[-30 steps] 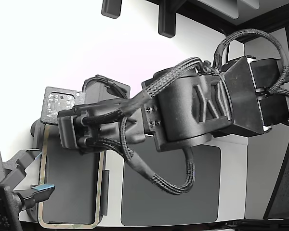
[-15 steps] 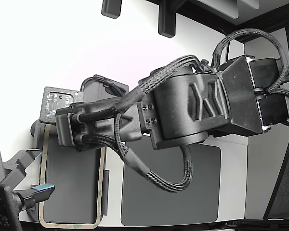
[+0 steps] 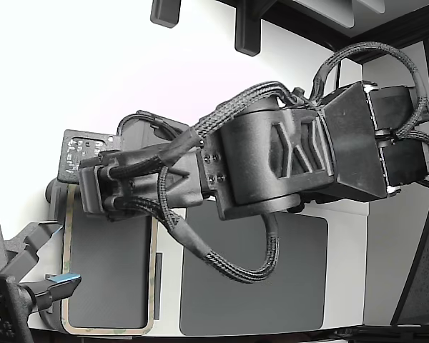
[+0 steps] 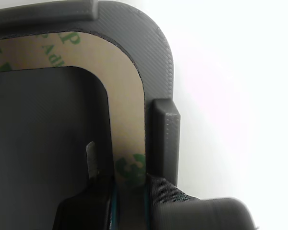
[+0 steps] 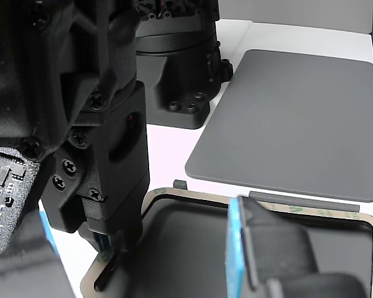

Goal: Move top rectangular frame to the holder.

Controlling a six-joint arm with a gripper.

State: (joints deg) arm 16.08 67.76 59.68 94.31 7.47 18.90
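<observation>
Top rectangular frame (image 3: 151,282) lies flat, apparently in the holder (image 4: 156,52), long axis vertical in the exterior view.

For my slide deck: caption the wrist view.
Gripper jaws pinching the tan frame strip where it lies in the dark holder.

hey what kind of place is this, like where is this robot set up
Probably a lab or factory test bench for robot assembly: a cabled arm works over a white table holding a dark grey mat and a tan frame in a grey fixture tray.
</observation>
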